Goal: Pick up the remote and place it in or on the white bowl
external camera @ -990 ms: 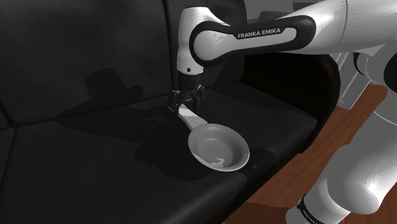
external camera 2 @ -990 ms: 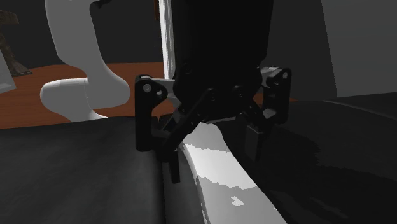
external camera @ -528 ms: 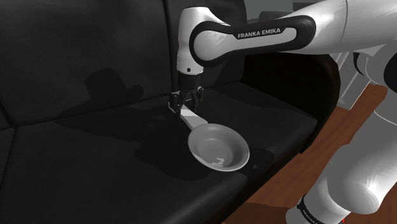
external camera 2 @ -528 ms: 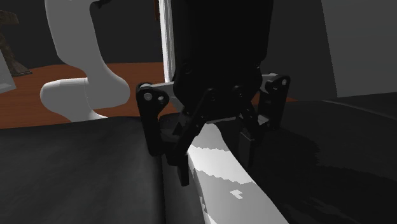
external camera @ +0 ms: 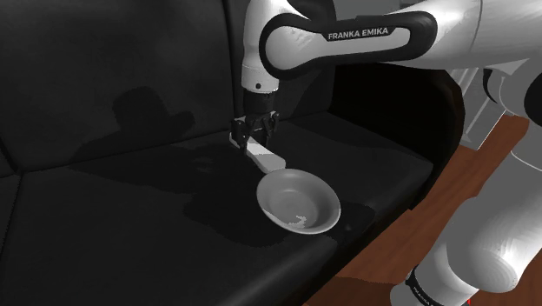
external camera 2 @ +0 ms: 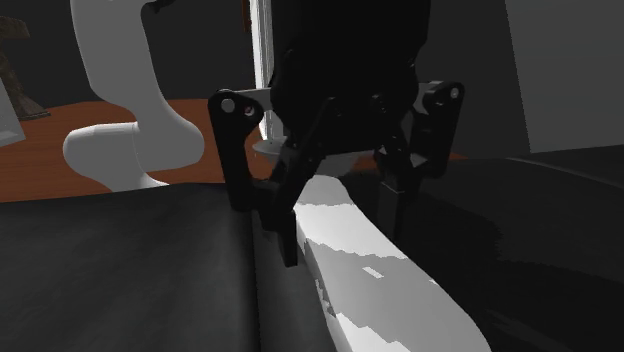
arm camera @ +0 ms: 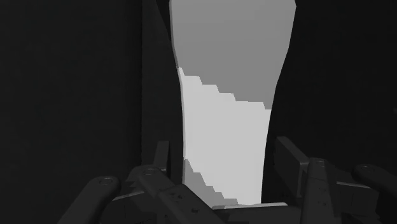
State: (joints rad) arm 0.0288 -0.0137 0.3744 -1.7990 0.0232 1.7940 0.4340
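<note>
A long pale grey remote (external camera: 268, 158) hangs just above the black sofa seat (external camera: 130, 226), with my gripper (external camera: 253, 139) shut on its far end. Its free end points toward the white bowl (external camera: 300, 202), which rests on the seat near the front edge, in the shoulder view just right of and below the remote. In the second exterior view the remote (external camera 2: 372, 275) slants down toward the camera, and the gripper (external camera 2: 340, 232) clasps it from both sides. Along the wrist view the remote (arm camera: 226, 127) runs away from the gripper (arm camera: 222, 175), a black finger (arm camera: 287, 164) pressed against each of its sides.
The sofa's backrest (external camera: 113, 78) rises right behind the gripper. A seam (external camera: 26, 187) splits the seat cushions at the shoulder view's left. Wooden floor (external camera: 486, 165) and my white stand (external camera: 486, 252) lie beyond the sofa's right end.
The fingers have shut on the remote. The arm has risen a little and lifted the remote's gripped end off the seat.
</note>
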